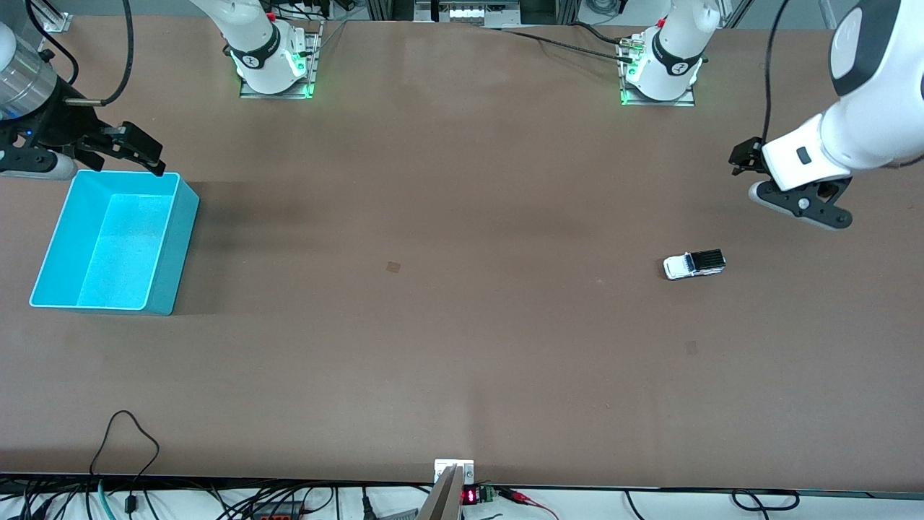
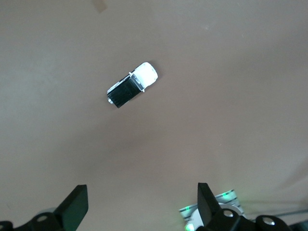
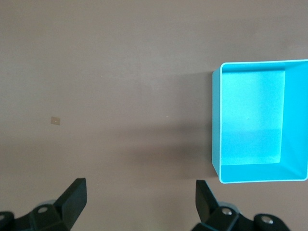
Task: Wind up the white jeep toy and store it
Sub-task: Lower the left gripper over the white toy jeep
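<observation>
Wide, matte brown tabletop (image 1: 447,347) under even overhead light, marked by faint soft shadows. Black cables (image 1: 130,433) trailing over its near edge beside a small red digital display (image 1: 469,496). Metal framing (image 1: 469,9) along the top edge.

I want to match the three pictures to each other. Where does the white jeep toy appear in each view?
Front view: the white jeep toy lies on the table toward the left arm's end, near the open left pincer.
Left wrist view: the jeep lies on bare table.
Right wrist view: not in it; only the cyan bin shows.
Shared landmark: the small pale square mark.
</observation>
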